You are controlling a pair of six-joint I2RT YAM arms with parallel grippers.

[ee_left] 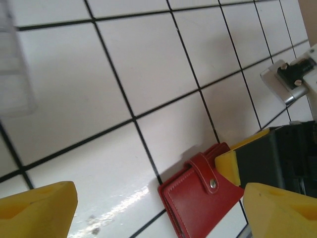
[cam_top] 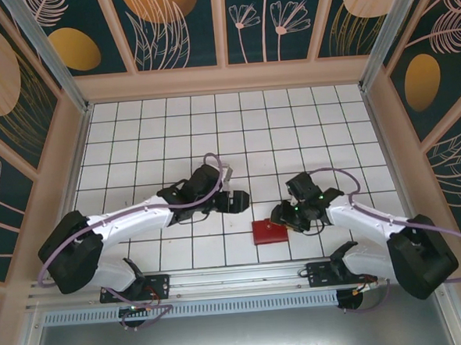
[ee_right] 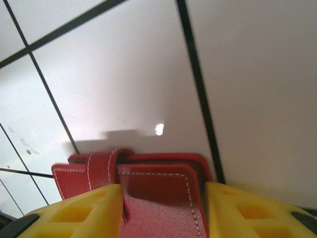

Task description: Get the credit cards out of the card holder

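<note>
With the right gripper [cam_top: 280, 216], hovered just over the card holder [cam_top: 269, 231]: part open, the yellow fingers not yet gripping it. Had it closed and flat on the white tiled table [cam_top: 165, 129], directly beneath and between those fingertips, with more red leather sticking out sideways past one finger. Showed the closure tab [ee_left: 205, 173] snapped down over the far edge, just ahead of the fingertips in the right wrist view.

Held the left gripper [cam_top: 240, 201] wide, yellow fingertips [ee_left: 37, 208] far apart, with nothing clasped between them. Hovered above the tiles, apart from the card holder, with the red leather ahead of and below it, nearer one fingertip than the other and touching neither. Pointed toward the right gripper, near it but with clear tile between the two.
</note>
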